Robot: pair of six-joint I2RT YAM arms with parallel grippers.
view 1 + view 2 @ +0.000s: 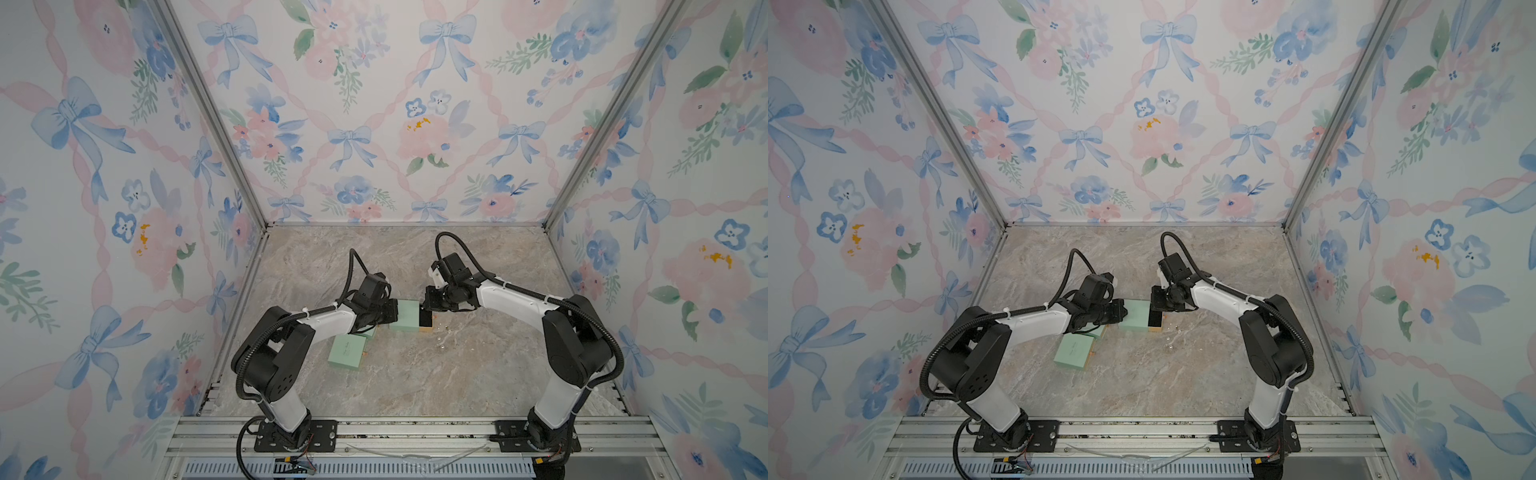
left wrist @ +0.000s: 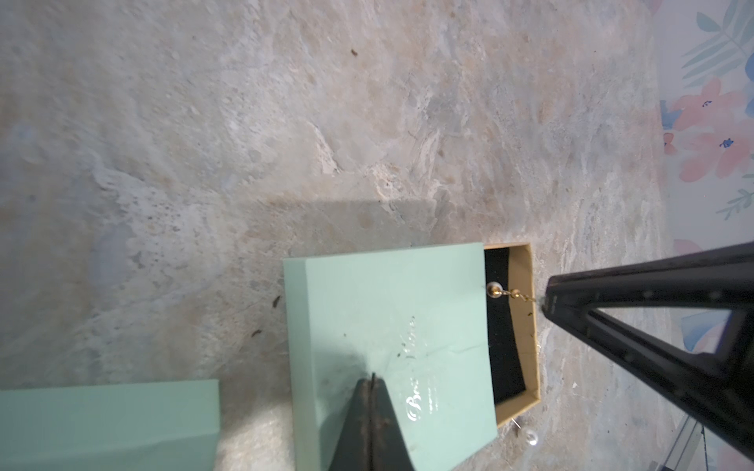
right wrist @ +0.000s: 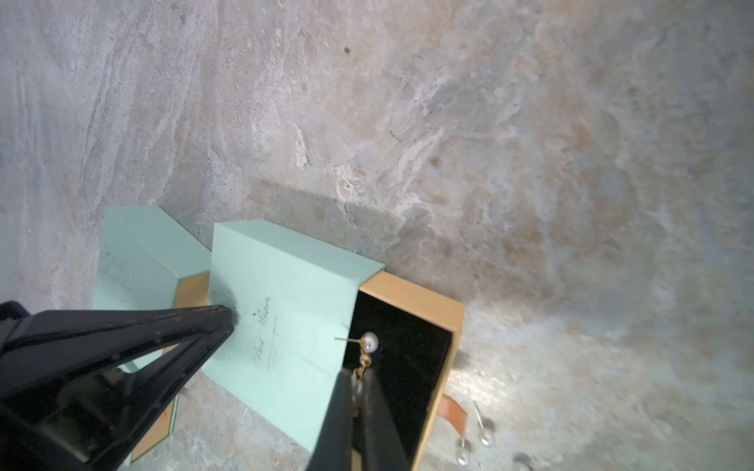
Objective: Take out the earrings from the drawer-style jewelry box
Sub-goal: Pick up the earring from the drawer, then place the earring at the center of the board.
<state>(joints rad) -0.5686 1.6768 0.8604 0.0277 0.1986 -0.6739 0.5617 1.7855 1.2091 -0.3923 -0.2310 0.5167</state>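
Your right end effector point(image 3: 359, 381) is clamped on one pearl earring point(image 3: 370, 341) over the open drawer point(image 3: 408, 326). Two more earrings point(image 3: 485, 436) lie on the marbled counter point(image 3: 489, 163) beside it. Your left end effector point(image 2: 372, 385), tips together, rests on one mint jewelry box point(image 2: 387, 318), and a second box point(image 2: 106, 424) lies beside it. Floral wallpaper point(image 1: 374, 104) covers the walls.

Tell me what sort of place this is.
Probably a lab robot cell dressed up as a room, not a home: two robot arms bolted to an aluminium rail, floral printed panels in a metal frame for walls, and a marble-look table.
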